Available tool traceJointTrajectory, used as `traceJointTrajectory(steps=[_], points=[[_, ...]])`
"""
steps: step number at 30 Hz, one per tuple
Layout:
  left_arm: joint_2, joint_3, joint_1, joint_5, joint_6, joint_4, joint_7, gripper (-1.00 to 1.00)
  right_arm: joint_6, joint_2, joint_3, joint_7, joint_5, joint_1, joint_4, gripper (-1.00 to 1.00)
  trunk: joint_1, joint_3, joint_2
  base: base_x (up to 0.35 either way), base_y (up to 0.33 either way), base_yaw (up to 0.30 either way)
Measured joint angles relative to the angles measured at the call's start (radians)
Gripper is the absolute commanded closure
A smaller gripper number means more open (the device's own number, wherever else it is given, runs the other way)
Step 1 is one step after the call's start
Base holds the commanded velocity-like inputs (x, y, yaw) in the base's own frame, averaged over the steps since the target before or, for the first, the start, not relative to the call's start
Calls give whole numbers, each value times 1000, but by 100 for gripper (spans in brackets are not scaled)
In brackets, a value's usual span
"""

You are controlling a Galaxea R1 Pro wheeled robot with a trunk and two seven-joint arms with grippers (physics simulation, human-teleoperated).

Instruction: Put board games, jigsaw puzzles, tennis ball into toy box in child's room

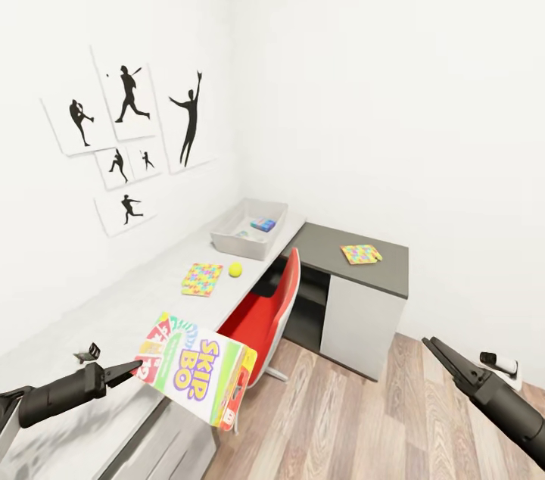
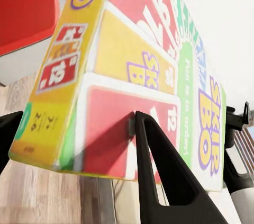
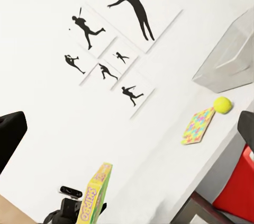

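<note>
Clamped in my left claw (image 1: 135,368), green-white-red flat Skip-Bo box (image 1: 195,368); light grey sloped-side toy box (image 1: 248,229) lies ahead at the desk's (image 1: 151,279) far end; right claw (image 1: 433,347) open.

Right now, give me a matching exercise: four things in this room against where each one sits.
Things:
1. Skip-Bo box
2. tennis ball
3. blue game box
4. puzzle on the right

Places:
A. inside the grey bin
B. on the dark lower side section of the desk
C. held in the left gripper
D. on the pale desk top, beside the other puzzle

Pairs: 1-C, 2-D, 3-A, 4-B
</note>
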Motion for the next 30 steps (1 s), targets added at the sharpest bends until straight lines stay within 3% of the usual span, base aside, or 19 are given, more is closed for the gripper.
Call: traceJointTrajectory(steps=[17, 19, 23, 30], points=[[0, 14, 0, 0, 0, 0, 0, 100, 4, -1, -3, -21, 8, -1, 21, -100, 0, 0, 0, 183, -164, 0], [1, 24, 0, 1, 1, 0, 0, 100, 27, -7, -4, -50, 22, -1, 22, -100, 0, 0, 0, 256, -168, 0], [1, 60, 0, 3, 9, -3, 0, 100, 117, -47, -6, -117, 56, -1, 24, -100, 0, 0, 0, 261, -163, 0], [11, 89, -4, 2, 49, -12, 0, 100, 144, -59, -28, -94, 63, -1, 30, -100, 0, 0, 0, 258, -150, 0]])
